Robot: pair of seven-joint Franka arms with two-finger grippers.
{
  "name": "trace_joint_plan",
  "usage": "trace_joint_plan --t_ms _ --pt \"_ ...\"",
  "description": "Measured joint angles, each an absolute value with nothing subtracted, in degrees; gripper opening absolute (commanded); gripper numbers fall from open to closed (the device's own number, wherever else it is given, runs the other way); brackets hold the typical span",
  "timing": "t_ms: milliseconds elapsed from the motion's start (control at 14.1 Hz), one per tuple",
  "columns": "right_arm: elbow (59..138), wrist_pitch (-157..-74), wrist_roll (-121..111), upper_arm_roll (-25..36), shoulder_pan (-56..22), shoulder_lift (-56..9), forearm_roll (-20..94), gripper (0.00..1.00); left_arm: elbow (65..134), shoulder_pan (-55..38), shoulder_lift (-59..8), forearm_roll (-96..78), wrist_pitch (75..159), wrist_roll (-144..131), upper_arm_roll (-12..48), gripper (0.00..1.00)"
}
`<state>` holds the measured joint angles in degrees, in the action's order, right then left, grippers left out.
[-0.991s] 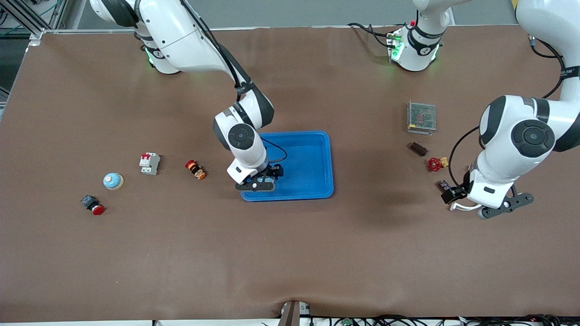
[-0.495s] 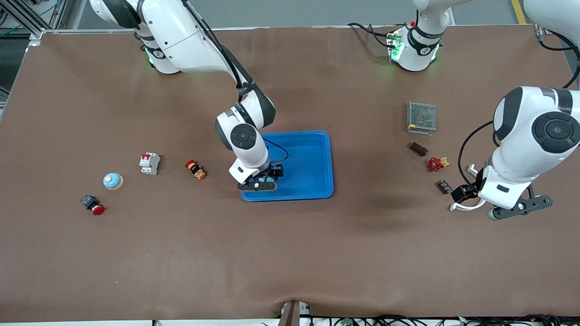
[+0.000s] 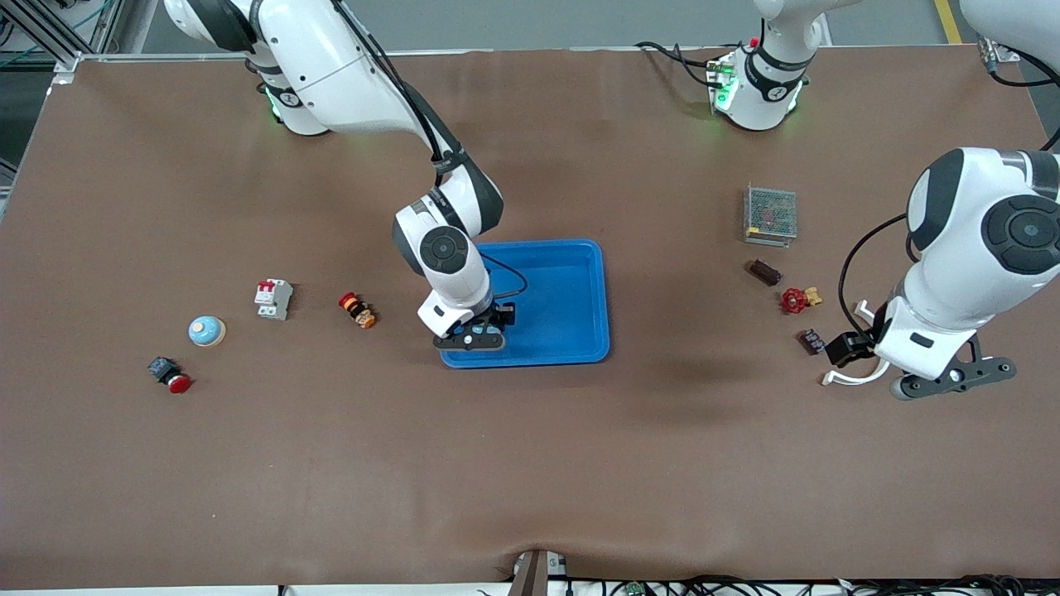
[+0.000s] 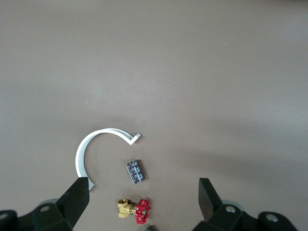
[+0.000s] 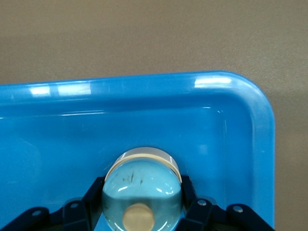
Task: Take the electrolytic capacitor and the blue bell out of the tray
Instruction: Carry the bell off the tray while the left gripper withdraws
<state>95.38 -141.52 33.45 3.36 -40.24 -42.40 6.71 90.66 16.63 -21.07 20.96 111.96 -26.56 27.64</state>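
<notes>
1. The right claw (image 3: 472,338) is lowered into the tray's (image 3: 571,331) corner nearest the front camera at the right arm's end, and is clenched on the blue bell (image 5: 142,195), presumably for lifting it out.
2. The bell is seen as a pale blue dome with a cream base ring and a tan button on top.
3. The capacitor (image 4: 135,172), a small dark cylinder, already lies on the bench (image 3: 530,463) beside a red valve (image 4: 136,210), though its markings cannot be read.
4. The left claw (image 4: 142,202) is rising released above it.
</notes>
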Motion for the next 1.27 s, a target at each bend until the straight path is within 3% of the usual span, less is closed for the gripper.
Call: trace_joint_plan --t_ms 425,920,1274 --pt "91.56 -129.53 33.21 4.36 -39.62 -38.87 6.71 0.44 86.88 16.61 -19.33 20.91 106.55 -22.47 28.35 1.0" --pt "89.39 -117.42 16.86 4.76 -31.62 -32.26 6.71 0.44 85.97 17.02 -14.48 11.25 102.87 -18.3 28.19 1.0" --pt "89.37 -115.27 -0.66 4.96 -24.74 -29.81 6.7 0.44 85.81 7.88 -8.31 7.7 96.87 -17.08 18.71 1.0"
